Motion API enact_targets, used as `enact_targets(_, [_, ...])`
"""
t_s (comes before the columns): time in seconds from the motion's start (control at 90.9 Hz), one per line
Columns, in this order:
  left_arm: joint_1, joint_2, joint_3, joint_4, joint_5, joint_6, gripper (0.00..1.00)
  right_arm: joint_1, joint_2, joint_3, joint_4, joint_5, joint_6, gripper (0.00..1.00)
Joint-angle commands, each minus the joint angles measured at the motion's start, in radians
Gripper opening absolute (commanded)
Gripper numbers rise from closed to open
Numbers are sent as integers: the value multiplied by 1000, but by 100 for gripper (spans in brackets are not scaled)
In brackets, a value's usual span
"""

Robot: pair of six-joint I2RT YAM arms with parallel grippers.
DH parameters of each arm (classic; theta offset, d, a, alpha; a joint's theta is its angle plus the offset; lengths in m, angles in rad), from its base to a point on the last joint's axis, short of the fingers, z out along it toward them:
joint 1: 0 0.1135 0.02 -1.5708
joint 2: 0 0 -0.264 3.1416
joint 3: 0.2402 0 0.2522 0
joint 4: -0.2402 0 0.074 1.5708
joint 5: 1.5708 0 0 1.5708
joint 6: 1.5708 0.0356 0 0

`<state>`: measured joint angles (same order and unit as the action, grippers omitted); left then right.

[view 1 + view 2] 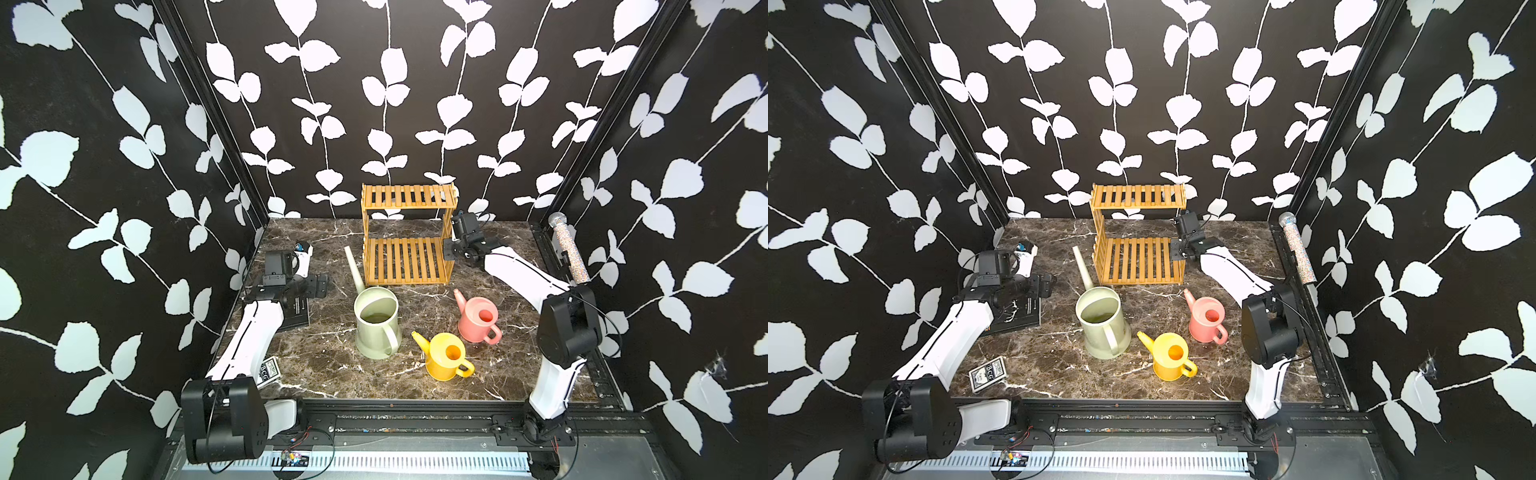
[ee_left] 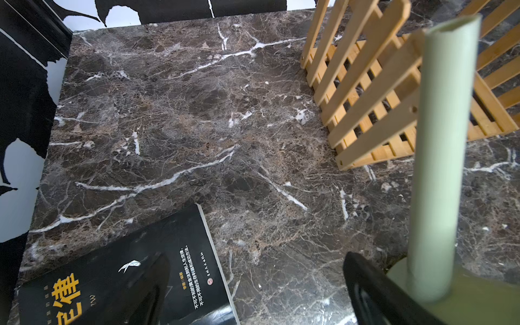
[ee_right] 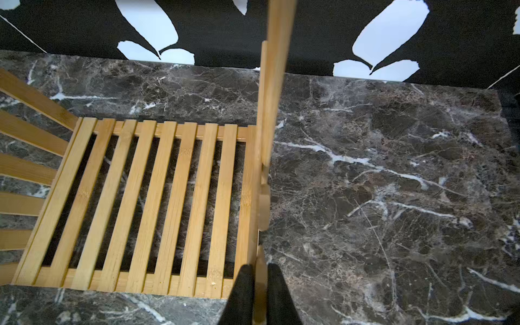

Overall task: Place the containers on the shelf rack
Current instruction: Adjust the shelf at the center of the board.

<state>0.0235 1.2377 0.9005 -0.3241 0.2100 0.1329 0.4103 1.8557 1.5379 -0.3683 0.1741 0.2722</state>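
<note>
The right pincer (image 3: 260,271) clamps a side slat of the shelf rack (image 3: 168,197), probably to steady it; the left pincer (image 2: 256,257) stands apart.

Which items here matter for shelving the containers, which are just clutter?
Job: large sage-green plastic watering can, small yellow plastic watering can, small pink plastic watering can, two-tier wooden slatted shelf rack.
Clutter: black paperback book, boxed deck of playing cards, glittery microphone.

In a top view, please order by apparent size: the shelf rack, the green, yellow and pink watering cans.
1. shelf rack
2. green watering can
3. yellow watering can and pink watering can: about alike, and yellow is nearer the camera, so unranked.
</note>
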Motion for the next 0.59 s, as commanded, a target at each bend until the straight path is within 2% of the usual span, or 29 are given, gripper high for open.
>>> enact_targets(0.0, [7,-10,-18,20,9,16,98,-16,-43,-11,-29,13,-68,11])
enact_targets(0.253, [7,-5,-16,20,11,16,98,-29,-69,-36,-39,13,-48,10])
enact_targets(0.583, [7,-11,-8,5,18,13,99,-30,-95,-80,-50,48,83,10])
